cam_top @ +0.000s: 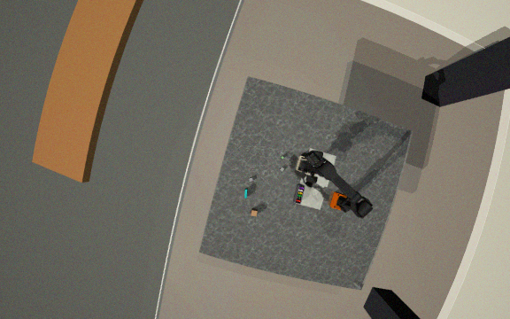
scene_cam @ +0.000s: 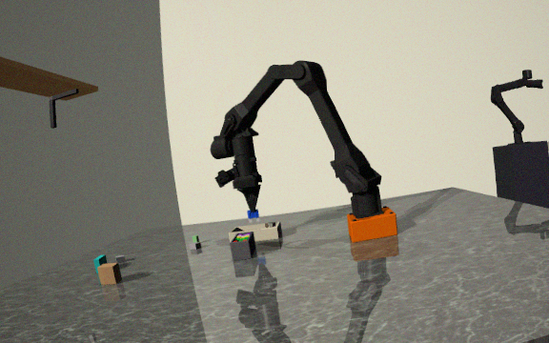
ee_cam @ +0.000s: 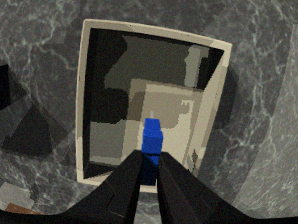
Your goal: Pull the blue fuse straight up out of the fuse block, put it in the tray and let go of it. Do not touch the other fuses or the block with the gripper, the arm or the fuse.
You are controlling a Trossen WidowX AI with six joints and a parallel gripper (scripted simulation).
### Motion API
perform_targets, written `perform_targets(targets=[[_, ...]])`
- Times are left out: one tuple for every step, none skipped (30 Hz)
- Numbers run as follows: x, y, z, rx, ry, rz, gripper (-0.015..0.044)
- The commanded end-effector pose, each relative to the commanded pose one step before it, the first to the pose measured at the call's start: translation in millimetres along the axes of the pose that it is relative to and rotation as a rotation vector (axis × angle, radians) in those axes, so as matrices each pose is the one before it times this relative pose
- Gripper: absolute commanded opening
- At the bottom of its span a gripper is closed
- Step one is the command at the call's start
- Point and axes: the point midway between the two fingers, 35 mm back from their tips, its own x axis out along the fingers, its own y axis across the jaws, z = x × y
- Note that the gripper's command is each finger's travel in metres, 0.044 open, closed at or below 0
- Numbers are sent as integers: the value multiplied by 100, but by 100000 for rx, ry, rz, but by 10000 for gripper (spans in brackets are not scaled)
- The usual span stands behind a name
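Observation:
My gripper (scene_cam: 253,209) (ee_cam: 149,159) is shut on the blue fuse (scene_cam: 253,215) (ee_cam: 152,142) and holds it upright, pointing down. The fuse hangs above the beige tray (scene_cam: 270,232) (ee_cam: 80,100), with a gap below it in the exterior view. In the wrist view the fuse appears within the tray's outline, towards the near wall. The dark fuse block (scene_cam: 242,251) stands beside the tray, clear of the gripper, with coloured fuses in it. In the top view the arm hides the fingers and part of the tray.
A teal block (cam_top: 246,193) (scene_cam: 99,263), a tan block (cam_top: 254,213) (scene_cam: 110,273) and small green and grey pieces lie away from the tray. The arm's orange base (cam_top: 336,200) (scene_cam: 373,226) stands on the other side. Pale patches of reflected light lie beneath the arm.

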Motion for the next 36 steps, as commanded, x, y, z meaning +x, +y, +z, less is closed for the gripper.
perform_targets(targets=[[687, 86, 49, -322, -255, 477, 0], [160, 3, -5, 0, 0, 1, 0], [160, 4, -5, 0, 0, 1, 0], [160, 4, -6, 0, 1, 1, 0], [160, 5, -7, 0, 1, 1, 0], [160, 5, -8, 0, 1, 1, 0], [159, 6, -8, 0, 1, 2, 0], [127, 5, -7, 0, 1, 1, 0], [76, 3, -4, 0, 0, 1, 0], [25, 1, -2, 0, 0, 0, 0], [-320, -78, -54, 92, 341, -409, 26], [0, 0, 0, 0, 0, 0, 53], [0, 0, 0, 0, 0, 0, 79], [0, 0, 0, 0, 0, 0, 105], [0, 0, 0, 0, 0, 0, 131], [0, 0, 0, 0, 0, 0, 157], [0, 0, 0, 0, 0, 0, 184], [0, 0, 0, 0, 0, 0, 210], [0, 0, 0, 0, 0, 0, 236], [0, 0, 0, 0, 0, 0, 262], [0, 0, 0, 0, 0, 0, 289], [0, 0, 0, 0, 0, 0, 315], [-292, -6, 19, -8, -29, 30, 330], [-880, -8, 41, -23, -84, 91, 330], [-1330, 21, 21, -34, -122, 139, 330], [-892, 36, -14, -22, -79, 94, 330], [-298, 16, -9, -7, -26, 32, 330], [0, 0, 0, 0, 0, 0, 330], [0, 0, 0, 0, 0, 0, 330], [0, 0, 0, 0, 0, 0, 330], [0, 0, 0, 0, 0, 0, 330], [0, 0, 0, 0, 0, 0, 330], [0, 0, 0, 0, 0, 0, 330], [0, 0, 0, 0, 0, 0, 330], [0, 0, 0, 0, 0, 0, 330], [0, 0, 0, 0, 0, 0, 330]])
